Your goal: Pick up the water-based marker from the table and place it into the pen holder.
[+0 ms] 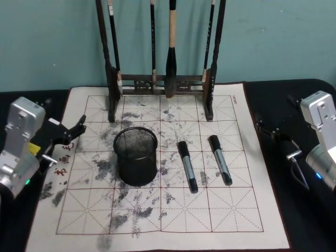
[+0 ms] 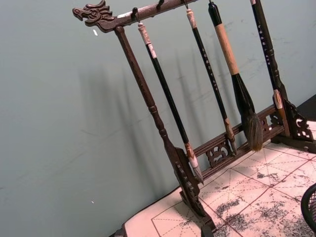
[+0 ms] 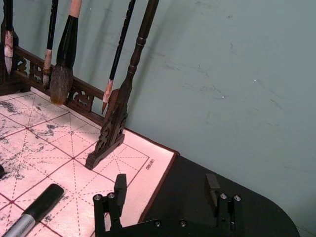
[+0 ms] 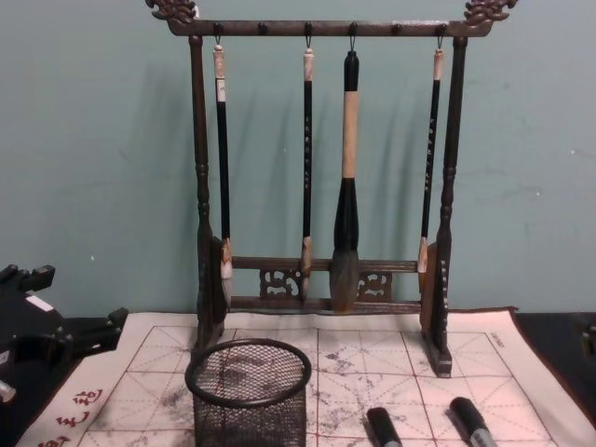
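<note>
Two capped markers lie side by side on the ink-stained calligraphy mat at centre frame, just right of the mesh pen holder, while our left gripper and right gripper flank the mat, fingers spread and empty, seemingly poised to reach in.

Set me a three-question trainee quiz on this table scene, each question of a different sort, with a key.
1. Fill in: both markers lie on the holder's ___ side, by the robot's sides.
2. How many brushes hang on the rack? A two, B four, C six.
3. True or false: the right gripper grips a marker.
Key: 1 right; 2 B; 3 false.
</note>
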